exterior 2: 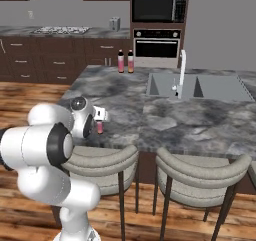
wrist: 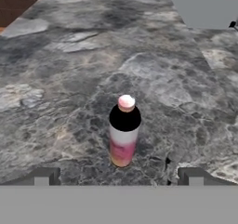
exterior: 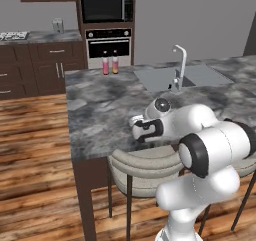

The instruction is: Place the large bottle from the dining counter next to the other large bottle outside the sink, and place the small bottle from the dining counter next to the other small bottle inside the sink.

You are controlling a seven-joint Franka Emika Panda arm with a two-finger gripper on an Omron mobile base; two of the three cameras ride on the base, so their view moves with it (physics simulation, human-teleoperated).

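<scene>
The small bottle (wrist: 123, 130) stands upright on the dining counter (wrist: 60, 79) near its front edge; it has a pink cap, a dark shoulder and a white-to-pink-to-yellow body. My gripper (wrist: 118, 177) is open just short of it, with one fingertip on either side and no contact. From the right base the small bottle (exterior 2: 100, 127) shows right below the gripper (exterior 2: 102, 119). Two large pinkish bottles (exterior: 105, 65) (exterior: 115, 64) stand side by side at the counter's far edge, left of the sink (exterior: 160, 77). The other small bottle is out of view.
A tall silver faucet (exterior 2: 182, 70) rises between the sink's two basins (exterior 2: 220, 87). Grey padded stools (exterior 2: 107, 165) (exterior 2: 200, 177) stand under the counter's near edge. Behind are the oven stack (exterior: 107, 40) and a wall counter with drawers (exterior: 40, 37); wooden floor lies to the left.
</scene>
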